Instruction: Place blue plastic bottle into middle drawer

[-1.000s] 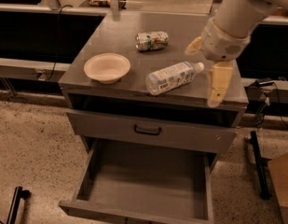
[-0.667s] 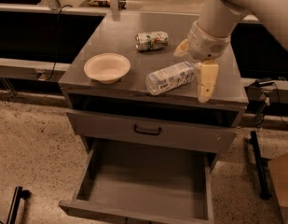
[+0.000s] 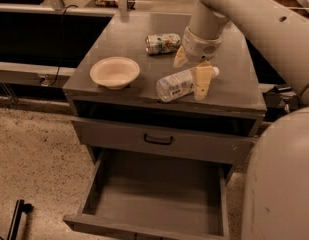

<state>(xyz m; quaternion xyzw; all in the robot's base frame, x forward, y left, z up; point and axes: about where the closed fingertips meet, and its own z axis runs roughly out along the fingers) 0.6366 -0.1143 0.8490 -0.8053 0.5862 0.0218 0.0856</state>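
Observation:
The blue plastic bottle (image 3: 175,85) lies on its side on the grey cabinet top (image 3: 119,39), near the front edge, with its white cap pointing right. My gripper (image 3: 190,70) is lowered over the bottle's cap end and is open. One fingertip (image 3: 201,82) is in front of the bottle and the other (image 3: 179,59) is behind it. The middle drawer (image 3: 154,196) is pulled open below, and its flat grey floor is bare.
A pale bowl (image 3: 115,72) sits at the front left of the cabinet top. A crushed green-white can (image 3: 163,43) lies behind the bottle. A shut drawer front with a black handle (image 3: 158,140) is above the open drawer. My body fills the lower right corner (image 3: 284,184).
My gripper has moved left from beside the bottle's cap end, and its fingers now straddle the bottle. The bottle, bowl and can have not moved.

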